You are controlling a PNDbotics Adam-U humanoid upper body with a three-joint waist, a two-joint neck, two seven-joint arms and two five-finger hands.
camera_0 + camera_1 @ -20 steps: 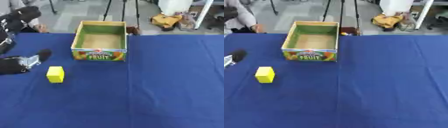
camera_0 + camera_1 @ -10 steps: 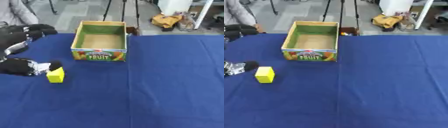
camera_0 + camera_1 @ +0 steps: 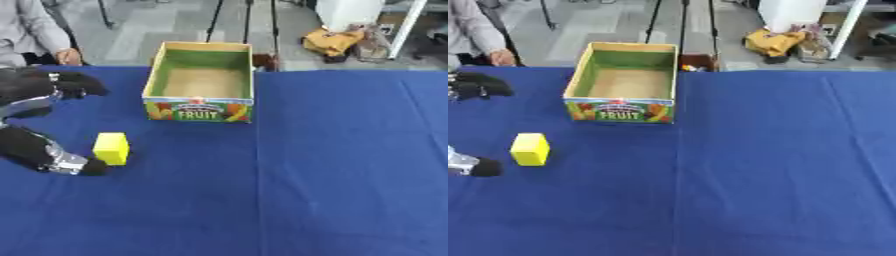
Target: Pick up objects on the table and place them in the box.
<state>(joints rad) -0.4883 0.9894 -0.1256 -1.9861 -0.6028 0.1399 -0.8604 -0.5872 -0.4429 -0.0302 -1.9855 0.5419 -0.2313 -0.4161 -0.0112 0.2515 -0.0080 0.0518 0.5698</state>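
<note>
Yellow block sitting on blue-clothed bench, left robot hand open above and left of it.
Block is lying well short of the cardboard fruit box, which is standing open toward the far edge. Left robot hand is spread wide: one black fingertip is hovering above and left of the block, other fingers are hovering behind; nothing gripped. Right robot hand isn't showing.

I see my left hand above and left of the yellow block, fingers spread; box beyond.
</note>
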